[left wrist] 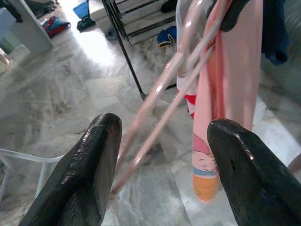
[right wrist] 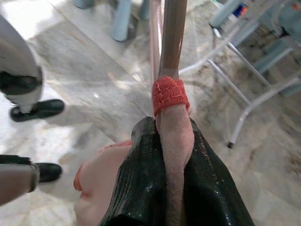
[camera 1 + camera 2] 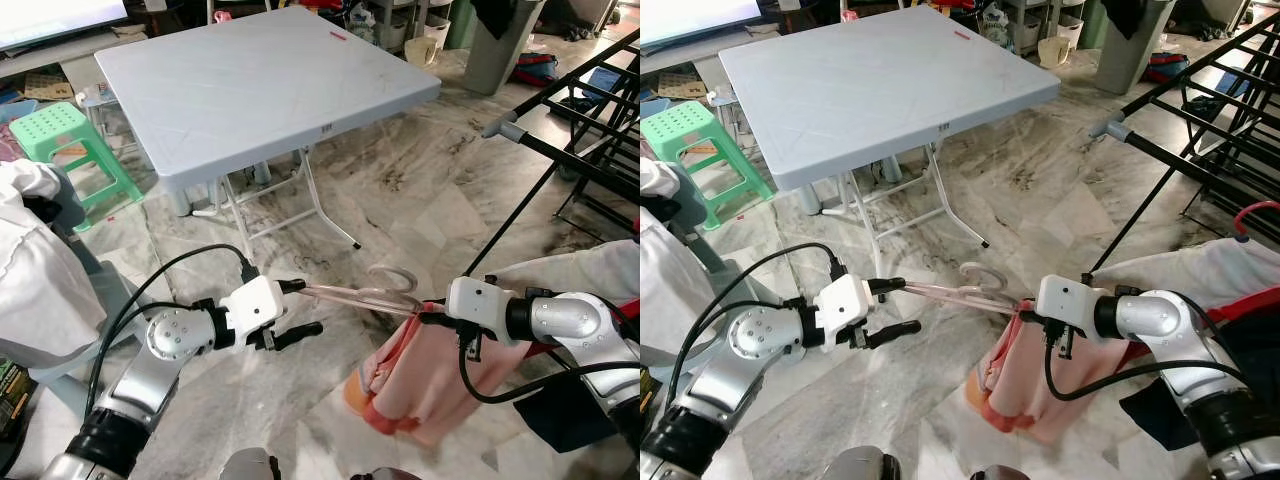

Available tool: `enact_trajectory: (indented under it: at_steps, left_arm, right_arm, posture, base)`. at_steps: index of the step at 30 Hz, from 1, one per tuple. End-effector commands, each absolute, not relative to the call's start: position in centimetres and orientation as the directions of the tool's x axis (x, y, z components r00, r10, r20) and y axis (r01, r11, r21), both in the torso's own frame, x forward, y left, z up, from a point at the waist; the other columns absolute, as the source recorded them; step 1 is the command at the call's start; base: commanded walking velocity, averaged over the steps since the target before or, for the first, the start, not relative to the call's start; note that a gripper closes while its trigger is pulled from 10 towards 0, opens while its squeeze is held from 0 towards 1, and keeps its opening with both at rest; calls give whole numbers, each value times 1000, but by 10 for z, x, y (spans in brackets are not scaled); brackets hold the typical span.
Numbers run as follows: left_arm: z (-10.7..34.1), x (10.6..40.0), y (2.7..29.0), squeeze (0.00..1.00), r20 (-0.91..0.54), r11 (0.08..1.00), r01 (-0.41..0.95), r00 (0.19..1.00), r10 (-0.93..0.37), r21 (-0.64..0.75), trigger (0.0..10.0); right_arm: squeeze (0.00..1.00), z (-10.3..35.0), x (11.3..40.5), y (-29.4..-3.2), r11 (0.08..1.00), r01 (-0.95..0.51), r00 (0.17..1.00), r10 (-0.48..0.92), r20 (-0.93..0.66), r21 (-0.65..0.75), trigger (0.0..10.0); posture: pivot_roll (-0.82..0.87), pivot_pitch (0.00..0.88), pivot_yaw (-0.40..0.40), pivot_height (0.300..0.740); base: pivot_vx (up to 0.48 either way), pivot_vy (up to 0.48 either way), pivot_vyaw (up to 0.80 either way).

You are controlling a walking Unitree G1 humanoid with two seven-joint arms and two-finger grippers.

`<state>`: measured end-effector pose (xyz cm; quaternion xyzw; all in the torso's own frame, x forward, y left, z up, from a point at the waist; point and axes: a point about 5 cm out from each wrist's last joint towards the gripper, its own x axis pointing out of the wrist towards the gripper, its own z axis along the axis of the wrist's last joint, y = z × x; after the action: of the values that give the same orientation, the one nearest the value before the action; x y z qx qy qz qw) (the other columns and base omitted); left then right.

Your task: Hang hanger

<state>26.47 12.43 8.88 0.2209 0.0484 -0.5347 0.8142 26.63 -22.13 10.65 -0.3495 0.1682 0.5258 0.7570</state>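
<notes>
Behind the held hanger (image 3: 355, 294), a folding table (image 3: 260, 80) stands near a drying rack (image 3: 590, 110).

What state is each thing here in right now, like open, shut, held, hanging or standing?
left gripper: open, its fingers either side of the hanger's end
right gripper: shut on the pink garment's strap at the hanger
hanger: held level between the two grippers, above the floor
pink garment: hanging down from the hanger
folding table: standing, unfolded
drying rack: standing open
</notes>
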Motion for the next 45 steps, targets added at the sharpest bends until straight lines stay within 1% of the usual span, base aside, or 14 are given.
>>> enact_trajectory:
  at_steps: [1, 2, 3, 4, 6, 9, 10, 11, 13, 14, 21, 26, 35, 45]
  left_arm:
    - [87, 266, 121, 0, -326, 298, 910, 385, -863, 287, 8627]
    - [87, 267, 119, 0, -322, 292, 914, 376, -869, 280, 5451]
    - [87, 267, 117, 0, -319, 287, 917, 369, -873, 276, 5451]
    - [87, 267, 116, 0, -321, 277, 920, 361, -876, 278, 4549]
    - [86, 268, 113, 0, -321, 263, 923, 348, -881, 280, 4353]
    - [84, 268, 106, 0, -324, 232, 937, 312, -893, 263, 2706]
    - [84, 268, 106, 0, -327, 228, 939, 306, -894, 257, 2706]
    - [82, 268, 104, 0, -329, 220, 942, 298, -896, 254, 2275]
    - [81, 269, 102, 0, -330, 208, 948, 282, -901, 241, 1333]
    - [81, 269, 101, 0, -330, 204, 949, 278, -902, 240, 78]
    - [81, 275, 95, 0, -333, 167, 953, 248, -910, 252, 0]
    - [87, 287, 98, 0, -326, 191, 935, 288, -900, 298, 0]
    - [89, 294, 103, 0, -327, 206, 927, 308, -893, 312, 0]
    - [84, 295, 100, 0, -344, 179, 936, 282, -896, 302, 0]
  right_arm:
    - [0, 118, 267, -216, 136, -923, 345, 710, -613, -361, 10000]
    - [0, 119, 266, -216, 121, -929, 326, 714, -619, -350, 10000]
    - [0, 119, 266, -216, 111, -933, 314, 717, -623, -343, 10000]
    - [0, 119, 265, -215, 100, -936, 302, 718, -627, -336, 10000]
    - [0, 119, 263, -215, 74, -943, 275, 720, -637, -323, 10000]
    - [0, 124, 265, -213, 36, -947, 243, 728, -641, -318, 10000]
    - [0, 125, 265, -212, 30, -948, 238, 729, -641, -317, 10000]
    - [0, 127, 266, -211, 20, -947, 231, 733, -639, -319, 10000]
    - [0, 130, 268, -210, 5, -947, 221, 738, -638, -322, 10000]
    - [0, 132, 269, -210, -1, -945, 220, 740, -635, -327, 10000]
    - [0, 148, 277, -200, -46, -928, 202, 773, -601, -370, 10000]
    - [0, 151, 279, -201, -96, -924, 173, 757, -630, -369, 10000]
    - [0, 155, 284, -197, -111, -918, 167, 761, -627, -380, 10000]
    - [0, 157, 288, -192, -120, -909, 168, 771, -614, -399, 10000]
  posture:
    - [-34, 0, 4, 740]
    - [-34, 0, 4, 740]
    - [-36, 0, 4, 740]
    - [-36, 0, 4, 740]
    - [-36, 0, 4, 740]
    - [-41, 0, 6, 740]
    - [-41, 0, 6, 740]
    - [-42, 0, 6, 740]
    - [-42, 0, 6, 740]
    - [-44, 0, 5, 740]
    - [-51, 0, 5, 740]
    - [-53, 0, -1, 740]
    - [-53, 0, -7, 740]
    - [-53, 0, -10, 740]
  base:
    - [0, 0, 0]
    - [0, 0, 0]
    - [0, 0, 0]
    - [0, 0, 0]
    - [0, 0, 0]
    - [0, 0, 0]
    - [0, 0, 0]
    - [0, 0, 0]
    - [0, 0, 0]
    - [0, 0, 0]
    - [0, 0, 0]
    - [0, 0, 0]
    - [0, 0, 0]
    - [0, 0, 0]
